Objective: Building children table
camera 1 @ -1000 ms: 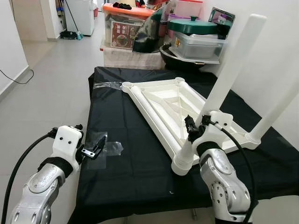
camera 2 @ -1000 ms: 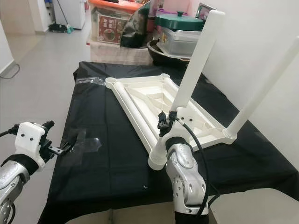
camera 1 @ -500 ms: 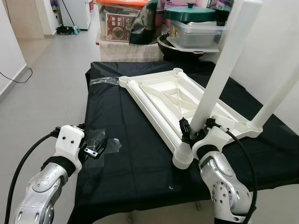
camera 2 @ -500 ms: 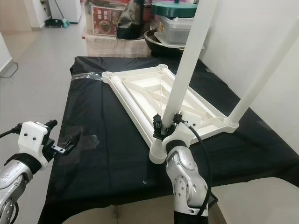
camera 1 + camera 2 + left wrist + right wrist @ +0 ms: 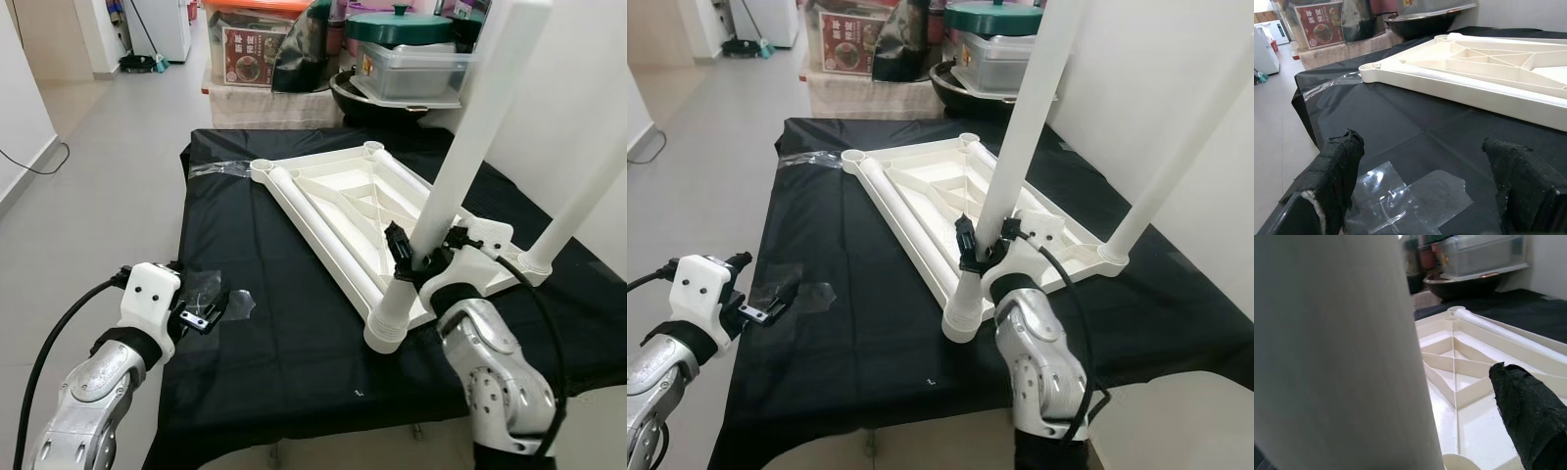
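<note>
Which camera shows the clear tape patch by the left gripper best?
The left wrist view: the tape patch lies crinkled between the open left gripper fingers. Both eye views show it small beside that gripper on the black cloth.

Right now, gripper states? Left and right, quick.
Left gripper: open, holding nothing, over clear tape on the black cloth.
Right gripper: open around the white table leg, near its base.
</note>
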Robot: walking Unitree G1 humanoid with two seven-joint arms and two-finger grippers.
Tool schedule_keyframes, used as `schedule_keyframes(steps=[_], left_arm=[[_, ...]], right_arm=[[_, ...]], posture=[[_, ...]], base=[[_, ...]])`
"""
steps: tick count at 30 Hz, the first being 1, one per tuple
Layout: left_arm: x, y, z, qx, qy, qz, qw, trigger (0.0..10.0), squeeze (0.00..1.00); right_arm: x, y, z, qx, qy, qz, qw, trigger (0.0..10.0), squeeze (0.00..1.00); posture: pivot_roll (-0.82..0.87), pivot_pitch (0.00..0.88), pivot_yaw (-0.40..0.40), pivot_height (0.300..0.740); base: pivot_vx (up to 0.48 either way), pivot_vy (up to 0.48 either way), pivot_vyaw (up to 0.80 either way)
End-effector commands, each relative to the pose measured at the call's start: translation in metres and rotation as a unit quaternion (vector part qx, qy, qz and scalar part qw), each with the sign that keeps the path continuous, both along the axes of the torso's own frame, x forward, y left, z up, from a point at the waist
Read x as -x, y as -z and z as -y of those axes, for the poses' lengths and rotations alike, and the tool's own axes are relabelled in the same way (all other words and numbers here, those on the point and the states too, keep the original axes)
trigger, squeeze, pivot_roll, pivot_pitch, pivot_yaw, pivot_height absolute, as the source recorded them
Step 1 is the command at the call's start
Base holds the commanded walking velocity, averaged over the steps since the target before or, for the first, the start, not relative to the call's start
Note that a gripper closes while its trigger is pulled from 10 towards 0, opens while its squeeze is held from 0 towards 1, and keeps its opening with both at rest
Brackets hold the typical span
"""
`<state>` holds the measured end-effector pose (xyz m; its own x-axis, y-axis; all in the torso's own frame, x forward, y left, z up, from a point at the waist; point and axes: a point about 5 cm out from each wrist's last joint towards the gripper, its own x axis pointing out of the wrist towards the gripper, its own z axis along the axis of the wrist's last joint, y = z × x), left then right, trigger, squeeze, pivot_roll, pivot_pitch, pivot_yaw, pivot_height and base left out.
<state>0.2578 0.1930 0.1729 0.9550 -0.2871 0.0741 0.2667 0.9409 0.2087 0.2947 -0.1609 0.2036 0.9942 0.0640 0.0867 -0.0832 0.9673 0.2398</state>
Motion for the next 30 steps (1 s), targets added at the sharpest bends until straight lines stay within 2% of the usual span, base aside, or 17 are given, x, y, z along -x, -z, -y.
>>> schedule_keyframes(steps=[1,6,9,11,13,16,20,24,30], left_arm=[[-0.001,0.004,0.004,0.009,0.008,-0.006,1.0,10.0,0.0],[-0.001,0.004,0.004,0.01,0.01,-0.007,1.0,10.0,0.0],[-0.001,0.004,0.005,0.01,0.013,-0.007,1.0,10.0,0.0],[-0.001,0.004,0.005,0.01,0.013,-0.007,1.0,10.0,0.0],[-0.002,0.004,0.007,0.01,0.016,-0.007,1.0,10.0,0.0],[-0.003,0.004,0.008,0.009,0.018,-0.007,1.0,10.0,0.0],[-0.003,0.004,0.009,0.009,0.019,-0.006,1.0,10.0,0.0],[-0.004,0.004,0.009,0.008,0.019,-0.005,1.0,10.0,0.0],[-0.004,0.004,0.008,0.006,0.018,-0.004,1.0,10.0,0.0]], right_arm=[[0.0,-0.005,0.004,0.01,-0.023,0.008,1.0,10.0,0.0],[0.0,-0.006,0.006,0.018,-0.045,0.011,0.999,10.0,0.0],[-0.005,-0.01,0.014,0.028,-0.089,0.014,0.996,10.0,0.0],[-0.005,-0.01,0.014,0.028,-0.089,0.014,0.996,10.0,0.0],[-0.013,-0.016,0.023,0.038,-0.14,0.021,0.989,10.0,0.0],[-0.022,-0.02,0.031,0.053,-0.175,0.027,0.983,10.0,0.0],[-0.025,-0.021,0.033,0.059,-0.184,0.027,0.981,10.0,0.0],[-0.046,-0.021,0.053,0.106,-0.218,0.017,0.97,10.0,0.0],[-0.057,-0.025,0.069,0.123,-0.235,0.014,0.964,10.0,0.0]], posture=[[0.02,0.0,-0.096,0.74],[0.02,0.0,-0.093,0.74],[0.02,0.0,-0.091,0.74],[0.02,0.0,-0.091,0.74],[0.02,0.0,-0.092,0.74],[0.03,0.0,-0.095,0.74],[0.03,0.0,-0.095,0.74],[0.05,0.0,-0.106,0.74],[0.05,0.0,-0.106,0.74]], base=[[0.0,0.0,0.0],[0.0,0.0,0.0],[0.0,0.0,0.0],[0.0,0.0,0.0],[0.0,0.0,0.0],[0.0,0.0,0.0],[0.0,0.0,0.0],[0.0,0.0,0.0],[0.0,0.0,0.0]])
